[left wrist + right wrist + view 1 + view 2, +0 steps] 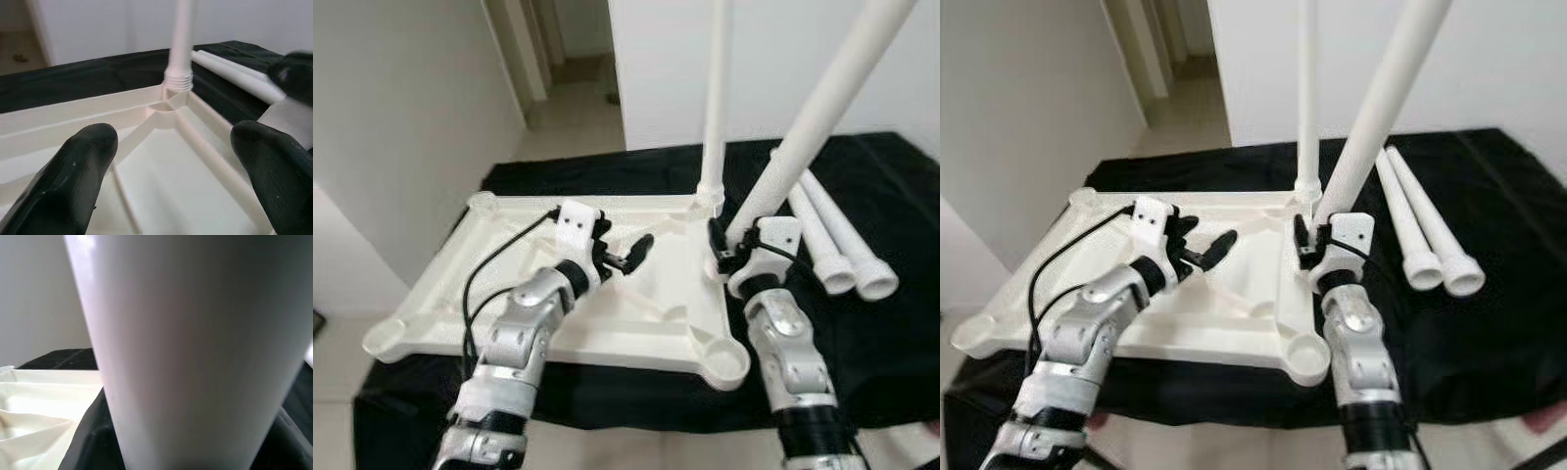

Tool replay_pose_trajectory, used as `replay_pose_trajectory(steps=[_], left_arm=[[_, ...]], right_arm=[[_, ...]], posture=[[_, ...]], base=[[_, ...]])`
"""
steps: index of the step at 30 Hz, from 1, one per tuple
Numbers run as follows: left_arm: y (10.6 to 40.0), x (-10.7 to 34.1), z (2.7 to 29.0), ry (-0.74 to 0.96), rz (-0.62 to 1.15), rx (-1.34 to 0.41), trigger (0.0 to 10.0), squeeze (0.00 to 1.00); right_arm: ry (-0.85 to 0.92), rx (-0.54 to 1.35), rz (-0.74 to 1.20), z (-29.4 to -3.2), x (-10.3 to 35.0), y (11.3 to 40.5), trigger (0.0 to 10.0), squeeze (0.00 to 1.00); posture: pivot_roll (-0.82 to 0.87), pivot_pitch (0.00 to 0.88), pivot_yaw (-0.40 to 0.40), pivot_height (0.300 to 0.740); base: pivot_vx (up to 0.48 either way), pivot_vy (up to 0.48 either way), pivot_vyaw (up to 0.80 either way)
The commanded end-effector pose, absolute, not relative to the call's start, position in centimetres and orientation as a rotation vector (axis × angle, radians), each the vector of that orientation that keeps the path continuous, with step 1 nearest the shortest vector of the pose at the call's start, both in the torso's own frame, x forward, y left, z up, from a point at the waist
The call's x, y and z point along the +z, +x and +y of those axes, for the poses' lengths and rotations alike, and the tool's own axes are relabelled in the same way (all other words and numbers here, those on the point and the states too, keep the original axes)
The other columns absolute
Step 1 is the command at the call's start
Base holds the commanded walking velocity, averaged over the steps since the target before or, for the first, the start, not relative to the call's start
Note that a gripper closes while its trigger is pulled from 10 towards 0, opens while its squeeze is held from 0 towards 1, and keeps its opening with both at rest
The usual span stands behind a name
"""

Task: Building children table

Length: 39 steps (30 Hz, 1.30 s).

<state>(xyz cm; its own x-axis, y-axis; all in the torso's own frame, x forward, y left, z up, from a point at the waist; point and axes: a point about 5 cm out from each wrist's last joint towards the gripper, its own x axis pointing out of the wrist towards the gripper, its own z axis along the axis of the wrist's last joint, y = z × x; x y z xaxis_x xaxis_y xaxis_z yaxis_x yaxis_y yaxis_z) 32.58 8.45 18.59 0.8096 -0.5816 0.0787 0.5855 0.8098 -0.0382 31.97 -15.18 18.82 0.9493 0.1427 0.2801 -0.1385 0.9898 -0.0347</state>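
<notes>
A white plastic table top lies upside down on a black cloth. One white leg stands upright in its far right corner socket, its threaded base in the left wrist view. My right gripper is shut on a second leg, which tilts up to the right above the table top's right edge. In the right wrist view that leg is very close. My left gripper hovers open over the ribbed underside, with nothing between its fingers.
Two more white legs lie side by side on the black cloth to the right. An open socket sits at the near right corner. White walls and a doorway lie behind.
</notes>
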Motion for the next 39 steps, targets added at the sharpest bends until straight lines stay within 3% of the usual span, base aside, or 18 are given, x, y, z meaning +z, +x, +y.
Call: replay_pose_trajectory(steps=[1,15,21,23,26,33,39], left_arm=[[33.0,18.5,9.7,-0.054,-0.067,-0.461,10.0,0.0],[32.9,18.4,10.7,-0.063,-0.063,-0.43,10.0,0.0],[32.6,18.7,9.3,-0.023,-0.086,-0.524,10.0,0.0],[30.1,17.6,6.9,0.072,-0.08,-0.766,10.0,0.0],[28.9,16.8,6.1,0.134,-0.066,-0.876,10.0,0.0],[27.9,14.5,5.4,0.26,-0.002,-1.011,10.0,0.0],[28.3,14.7,5.2,0.252,-0.01,-1.009,10.0,0.0]], right_arm=[[-0.009,0.167,-0.308,-14.7,19.3,32.0,10.0,0.0],[-0.029,0.158,-0.298,-15.6,19.1,31.2,10.0,0.0],[-0.03,0.154,-0.293,-15.9,19.0,31.1,10.0,0.0],[-0.038,0.127,-0.292,-16.3,19.0,31.0,10.0,0.0],[-0.04,0.117,-0.29,-16.5,18.9,30.9,10.0,0.0],[-0.042,0.106,-0.281,-16.7,18.6,30.7,10.0,0.0],[-0.042,0.086,-0.28,-17.0,18.6,30.4,10.0,0.0]], posture=[[0.0,0.0,0.038,0.74],[-0.02,0.003,0.035,0.74],[-0.03,0.008,0.038,0.74],[-0.03,0.014,0.047,0.74],[-0.03,0.017,0.046,0.74],[-0.03,0.02,0.063,0.74],[-0.04,0.022,0.063,0.74]], base=[[0.0,0.0,0.0],[0.0,0.0,0.0],[0.0,0.0,0.0],[0.0,0.0,0.0],[0.0,0.0,0.0],[0.0,0.0,0.0],[0.0,0.0,0.0]])
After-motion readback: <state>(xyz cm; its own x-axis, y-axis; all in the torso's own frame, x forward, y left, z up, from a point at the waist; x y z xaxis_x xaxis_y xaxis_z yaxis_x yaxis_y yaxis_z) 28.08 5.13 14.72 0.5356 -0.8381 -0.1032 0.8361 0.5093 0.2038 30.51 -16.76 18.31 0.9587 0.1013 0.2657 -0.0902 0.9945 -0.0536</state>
